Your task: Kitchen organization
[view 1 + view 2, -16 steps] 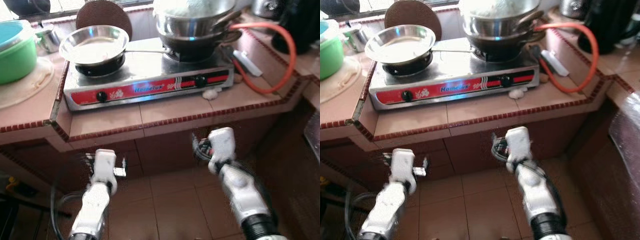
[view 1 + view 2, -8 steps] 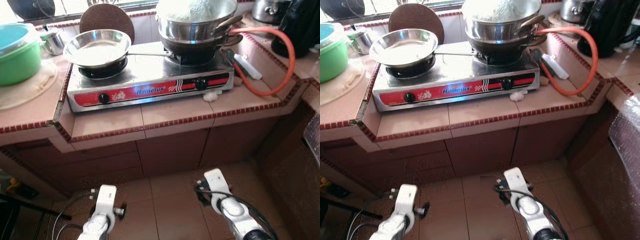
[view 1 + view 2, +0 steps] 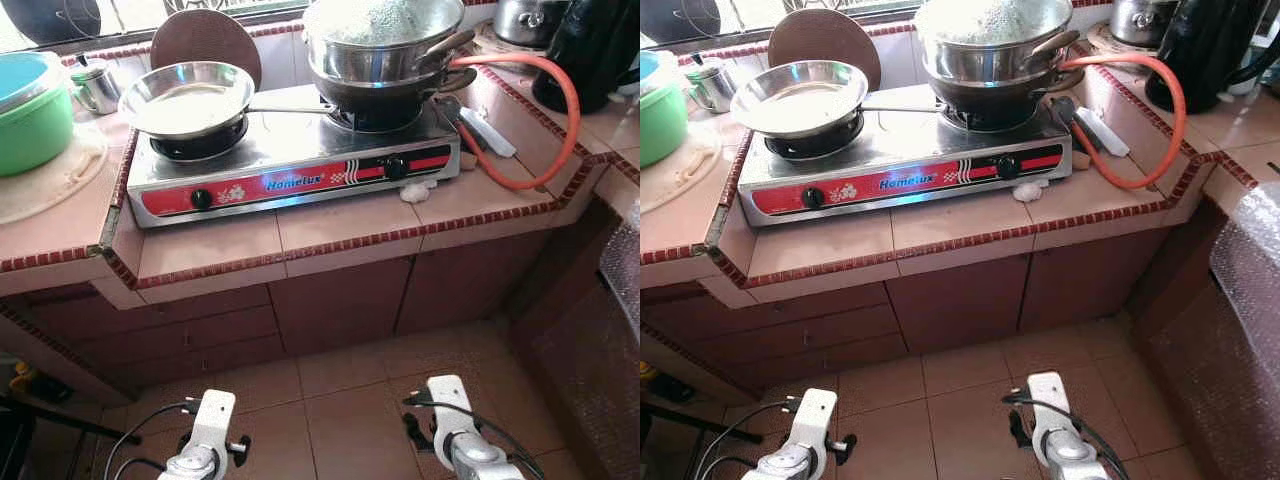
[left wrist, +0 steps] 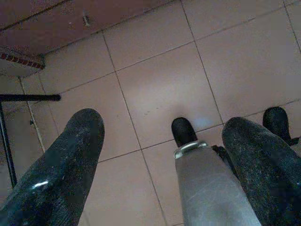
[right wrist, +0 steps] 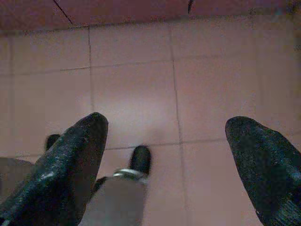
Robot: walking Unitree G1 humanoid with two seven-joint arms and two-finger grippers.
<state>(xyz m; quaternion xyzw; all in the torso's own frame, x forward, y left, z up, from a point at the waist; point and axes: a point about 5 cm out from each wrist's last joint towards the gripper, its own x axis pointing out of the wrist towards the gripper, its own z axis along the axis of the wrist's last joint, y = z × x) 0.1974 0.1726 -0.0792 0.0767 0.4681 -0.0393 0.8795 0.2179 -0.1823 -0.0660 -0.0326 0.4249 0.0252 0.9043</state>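
On the tiled counter stands a red-fronted two-burner gas stove (image 3: 290,165). A steel frying pan (image 3: 185,95) sits on its left burner. Stacked steel pots with a lid (image 3: 385,45) sit on its right burner. Both arms hang low in front of the cabinets, the left arm (image 3: 207,440) and right arm (image 3: 450,435) at the bottom edge of the view. The left gripper (image 4: 164,127) is open over bare floor tiles. The right gripper (image 5: 169,127) is also open over the tiles, holding nothing.
A green bowl (image 3: 30,115), a small steel mug (image 3: 95,85) and a round brown board (image 3: 205,40) stand left of and behind the pan. An orange gas hose (image 3: 545,120) loops right of the stove. A black jug (image 3: 590,50) stands far right. A white lump (image 3: 415,190) lies below the knobs.
Both arms have dropped from cabinet height to the bottom of the view. The camera has shifted a little; the stove and pans stay put.
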